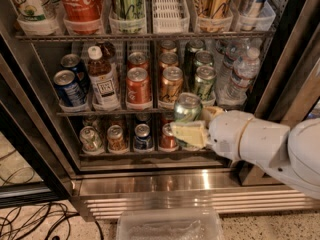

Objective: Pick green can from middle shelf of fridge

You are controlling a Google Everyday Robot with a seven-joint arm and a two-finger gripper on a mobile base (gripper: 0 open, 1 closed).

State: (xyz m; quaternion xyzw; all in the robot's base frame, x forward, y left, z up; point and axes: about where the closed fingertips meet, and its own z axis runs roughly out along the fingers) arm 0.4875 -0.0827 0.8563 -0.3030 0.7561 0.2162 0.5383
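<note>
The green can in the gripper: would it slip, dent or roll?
The green can looks smooth and shiny, so probably slippery, and dentable if squeezed. The gripper, in front of the middle shelf, clamps its lower half, so it may tip. Round, it would likely roll if dropped.

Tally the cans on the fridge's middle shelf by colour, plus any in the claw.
Blue cans: 2
Red cans: 2
Copper-orange cans: 3
Green cans on the shelf: 3
Green can in the claw, off the shelf front: 1
Total: 11
</note>
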